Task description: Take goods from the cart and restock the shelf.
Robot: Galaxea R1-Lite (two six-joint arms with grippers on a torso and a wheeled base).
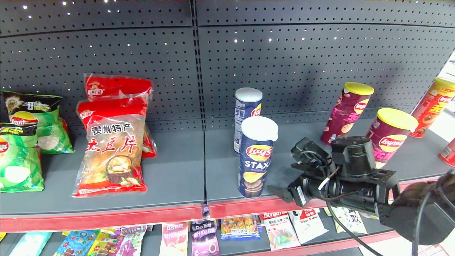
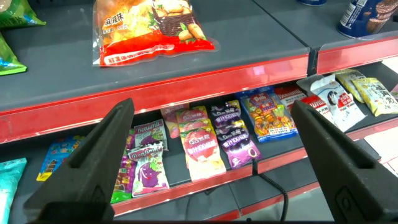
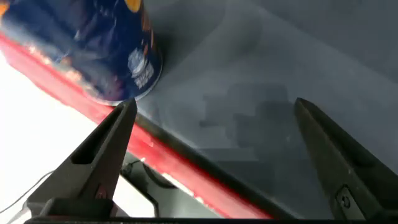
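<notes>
The blue can stands upright at the front edge of the shelf, just beside the right gripper, which is spread wide and holds nothing. The left gripper is likewise released and faces the snack packets.

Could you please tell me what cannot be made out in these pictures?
Head view: rear blue can, lower part hidden behind the front blue can.
Head view: red can, cut off by the right edge.
Head view: lower-shelf packets, tops hidden by the red shelf edge.
Right wrist view: front blue can blurred, top cut off by the frame edge.
</notes>
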